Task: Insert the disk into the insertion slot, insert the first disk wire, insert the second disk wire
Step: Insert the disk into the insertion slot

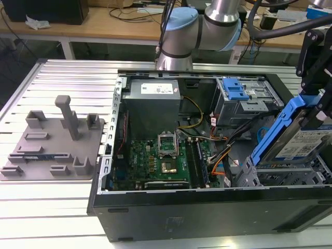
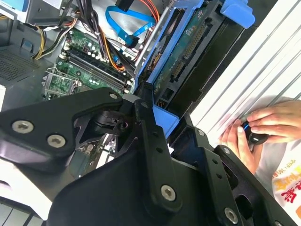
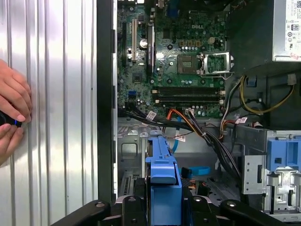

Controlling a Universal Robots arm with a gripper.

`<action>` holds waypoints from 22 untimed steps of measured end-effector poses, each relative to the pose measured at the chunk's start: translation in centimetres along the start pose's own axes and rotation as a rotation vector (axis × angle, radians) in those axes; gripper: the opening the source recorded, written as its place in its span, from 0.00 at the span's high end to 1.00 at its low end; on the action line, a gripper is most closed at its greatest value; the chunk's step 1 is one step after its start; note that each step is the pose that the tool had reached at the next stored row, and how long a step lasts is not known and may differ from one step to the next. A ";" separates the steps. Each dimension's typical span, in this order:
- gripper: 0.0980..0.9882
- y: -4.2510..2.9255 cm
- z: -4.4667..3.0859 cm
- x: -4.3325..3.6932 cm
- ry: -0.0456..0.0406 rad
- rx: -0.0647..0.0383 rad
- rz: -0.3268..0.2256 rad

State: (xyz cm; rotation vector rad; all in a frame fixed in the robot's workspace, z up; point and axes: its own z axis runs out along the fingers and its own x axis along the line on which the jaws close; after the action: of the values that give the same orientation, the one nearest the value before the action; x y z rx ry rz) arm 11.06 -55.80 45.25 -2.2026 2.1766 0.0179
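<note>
the gripper (image 1: 313, 106) is closed on the disk (image 1: 306, 142), pinching its blue carrier (image 3: 162, 181) between the black fingers (where the pads actually touch is hidden behind the linkage, so the grip may be on the frame rather than the drive). the disk hangs tilted, label toward the exterior view, over the corner of the computer case (image 1: 207, 218) at that view's right, just above the insertion slot (image 1: 282, 175) and not yet in it. i judge the tilt holds it clear of the case wall while one edge faces the cage mouth. orange and blue cables (image 3: 181, 117) lie loose by the motherboard (image 3: 178, 56), so neither wire step looks done. a person's hands (image 3: 11, 110) rest on the table (image 3: 56, 94), well apart from the case.
</note>
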 end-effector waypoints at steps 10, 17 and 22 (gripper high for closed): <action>0.70 -0.12 1.53 0.06 0.0000 -0.003 0.000; 0.70 -0.07 3.51 0.14 -0.0002 -0.003 0.000; 0.70 -0.04 4.75 0.19 -0.0001 -0.004 0.000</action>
State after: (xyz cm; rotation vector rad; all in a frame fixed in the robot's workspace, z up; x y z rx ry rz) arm 11.22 -55.80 40.50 -2.2041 2.1785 0.0220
